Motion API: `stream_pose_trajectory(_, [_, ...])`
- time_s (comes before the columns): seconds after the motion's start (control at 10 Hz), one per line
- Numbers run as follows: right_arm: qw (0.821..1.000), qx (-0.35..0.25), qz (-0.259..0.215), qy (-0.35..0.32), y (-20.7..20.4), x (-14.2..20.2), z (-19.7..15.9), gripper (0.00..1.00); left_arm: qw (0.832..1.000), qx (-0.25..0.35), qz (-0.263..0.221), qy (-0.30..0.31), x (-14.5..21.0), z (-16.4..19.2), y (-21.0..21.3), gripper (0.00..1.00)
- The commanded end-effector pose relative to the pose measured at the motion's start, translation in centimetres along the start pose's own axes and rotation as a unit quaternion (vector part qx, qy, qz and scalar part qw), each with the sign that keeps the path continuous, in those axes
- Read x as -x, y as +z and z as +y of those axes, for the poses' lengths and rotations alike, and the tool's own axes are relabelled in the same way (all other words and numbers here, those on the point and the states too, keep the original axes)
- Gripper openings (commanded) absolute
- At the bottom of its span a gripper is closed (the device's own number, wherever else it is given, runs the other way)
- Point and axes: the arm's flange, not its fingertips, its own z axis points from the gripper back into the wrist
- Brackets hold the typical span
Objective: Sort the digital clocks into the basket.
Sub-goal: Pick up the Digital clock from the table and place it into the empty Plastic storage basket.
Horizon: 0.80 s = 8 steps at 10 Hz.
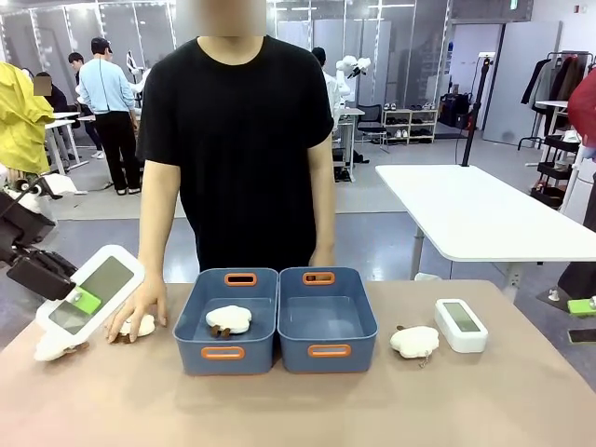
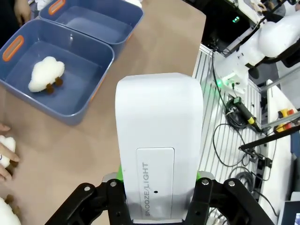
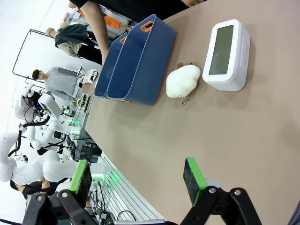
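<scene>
1. In the front view, one green pad of the left pincer (image 1: 84, 301) lies across the screen of the held clock (image 1: 107, 277). The other finger is hidden behind the clock's body, and the arm is cut off at the picture's left edge.
2. A cream plush (image 1: 51, 346) is partly hidden under the held clock. The person's hand (image 1: 130, 312) rests on another plush (image 1: 144, 326) and covers most of it.
3. The left wrist view shows only the held clock's narrow white top edge, with a panel printed "SNOOZE/LIGHT". The screen is out of sight there.
4. The left pincer is clamped on the held clock, with green pads at its two sides near the lower end. The clock hangs tilted above the desk (image 1: 298, 410) at its left end, left of both baskets.
5. The right pincer (image 3: 137, 180) has its fingers wide apart and holds nothing. It hovers over bare desk, well apart from the second clock (image 1: 460, 326).
6. The second clock lies on the desk, screen up, right of the baskets and just beside a third plush (image 1: 414, 341). It is white with rounded corners. Its greyish screen is too small to read.
7. Two blue baskets with orange-rimmed handle slots stand side by side. The left-hand basket (image 1: 191, 326) holds a plush (image 1: 228, 318). The right-hand basket (image 1: 326, 321) shows a bare floor.
</scene>
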Motion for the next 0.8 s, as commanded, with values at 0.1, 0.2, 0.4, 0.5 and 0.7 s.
stream_pose_trajectory(0.1, [1.0, -0.003, -0.002, 0.003, 0.05, -0.23, 0.07, 1.0, 1.0, 0.015, -0.004, -0.02, 0.58, 0.11, 0.46, 0.5])
stream_pose_trajectory(0.2, [1.0, -0.003, -0.002, 0.003, 0.05, -0.23, 0.07, 1.0, 1.0, -0.001, -0.001, 0.0, 0.14, 0.12, 0.1, 0.5])
stream_pose_trajectory(0.4, [1.0, -0.003, -0.002, 0.003, 0.05, -0.23, 0.07, 1.0, 1.0, -0.001, -0.001, 0.0, 0.14, 0.12, 0.1, 0.5])
stream_pose_trajectory(0.5, [1.0, -0.003, -0.002, 0.003, 0.05, -0.23, 0.07, 1.0, 1.0, -0.001, -0.001, 0.0, 0.14, 0.12, 0.1, 0.5])
stream_pose_trajectory(0.7, [1.0, -0.003, -0.002, 0.003, 0.05, -0.23, 0.07, 1.0, 1.0, -0.001, -0.001, 0.0, 0.14, 0.12, 0.1, 0.5])
